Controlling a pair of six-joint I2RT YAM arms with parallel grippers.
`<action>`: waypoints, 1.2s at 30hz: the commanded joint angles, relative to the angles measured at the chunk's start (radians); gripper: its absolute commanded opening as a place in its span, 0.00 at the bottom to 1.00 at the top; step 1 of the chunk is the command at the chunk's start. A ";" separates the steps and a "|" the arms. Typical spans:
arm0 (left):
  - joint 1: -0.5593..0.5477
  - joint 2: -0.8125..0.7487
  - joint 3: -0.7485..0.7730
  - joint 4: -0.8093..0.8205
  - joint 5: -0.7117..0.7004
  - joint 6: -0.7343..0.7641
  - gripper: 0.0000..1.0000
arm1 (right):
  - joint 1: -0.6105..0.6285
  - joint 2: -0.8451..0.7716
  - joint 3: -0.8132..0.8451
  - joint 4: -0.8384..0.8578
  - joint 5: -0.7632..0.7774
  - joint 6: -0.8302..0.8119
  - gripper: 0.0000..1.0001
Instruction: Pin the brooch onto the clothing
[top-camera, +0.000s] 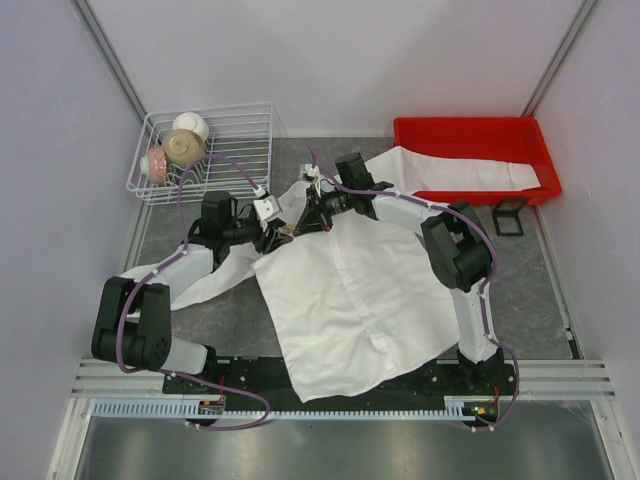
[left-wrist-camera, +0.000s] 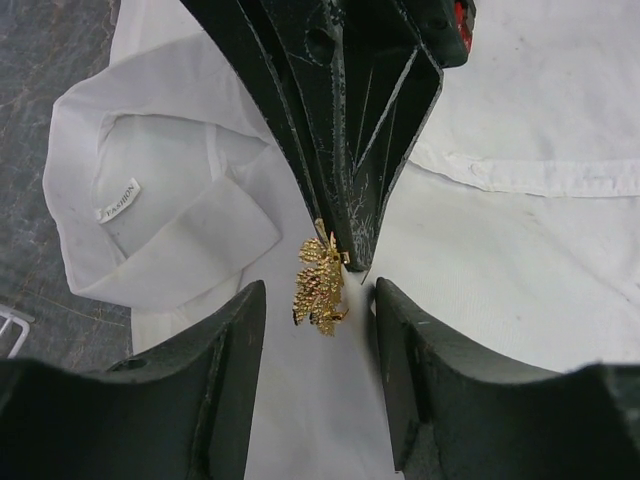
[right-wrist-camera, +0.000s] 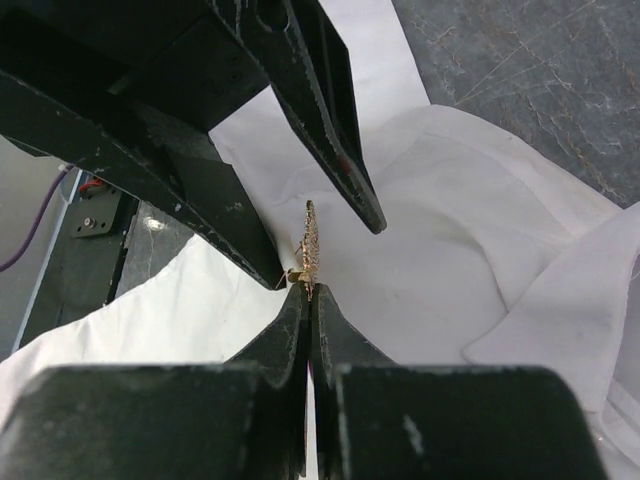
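Right pincer is clamped shut on the brooch's lower edge, above the shirt near its collar. Left pincer stands part-wide, a finger either side; contact unclear. From above, the brooch is a small gold spot between the grippers.

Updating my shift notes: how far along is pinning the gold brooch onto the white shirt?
Done: the small gold openwork brooch is picked up, pinched in the shut right gripper over the white collared shirt. In hand: the left gripper flanks it with open jaws. Left: pinning it to the fabric; nothing shows it attached.
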 joint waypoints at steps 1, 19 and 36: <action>-0.011 0.003 -0.018 0.092 -0.017 0.037 0.52 | -0.006 -0.043 0.017 0.099 -0.053 0.079 0.00; 0.008 -0.034 -0.070 0.240 0.023 -0.178 0.28 | -0.020 -0.033 0.007 0.111 -0.053 0.101 0.00; 0.029 -0.037 -0.084 0.279 0.095 -0.279 0.21 | -0.031 -0.044 -0.036 0.207 -0.069 0.159 0.00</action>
